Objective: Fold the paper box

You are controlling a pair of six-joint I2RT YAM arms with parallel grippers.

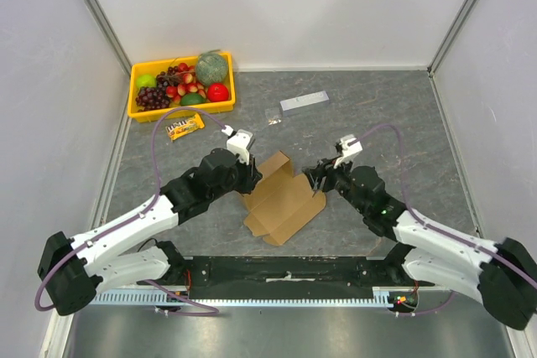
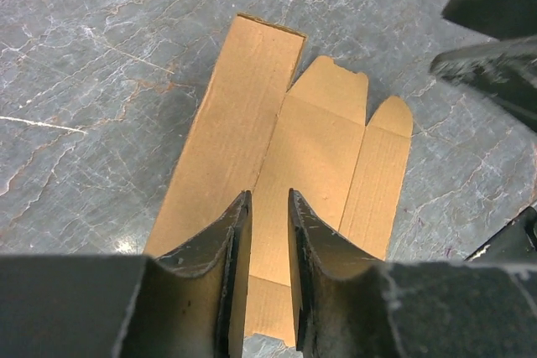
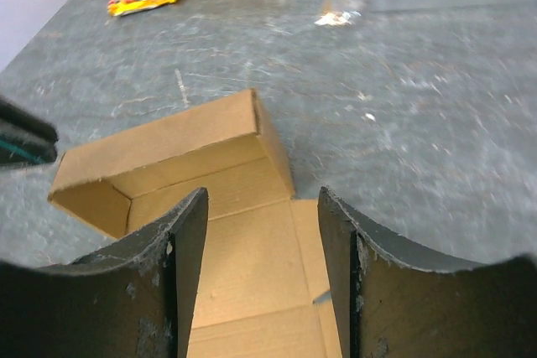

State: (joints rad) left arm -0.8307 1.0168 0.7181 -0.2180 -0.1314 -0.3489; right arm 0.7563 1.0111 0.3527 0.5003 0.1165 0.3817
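The paper box [image 1: 281, 199] is brown cardboard lying mid-table, partly folded, with one end raised into walls and flaps still flat. My left gripper [image 1: 249, 178] is at its left edge. In the left wrist view the gripper [image 2: 267, 194] hovers over the cardboard [image 2: 310, 148] with a narrow gap between the fingers and nothing in it. My right gripper [image 1: 317, 175] is at the box's right edge. In the right wrist view the gripper [image 3: 262, 192] is wide open above the flat panel [image 3: 243, 266], facing the raised wall [image 3: 168, 144].
A yellow fruit tray [image 1: 168, 115] stands at the back left, with a snack packet [image 1: 185, 126] in front of it. A grey-white strip [image 1: 304, 101] and a small clear bag [image 1: 273, 116] lie behind the box. The enclosure walls stand on three sides.
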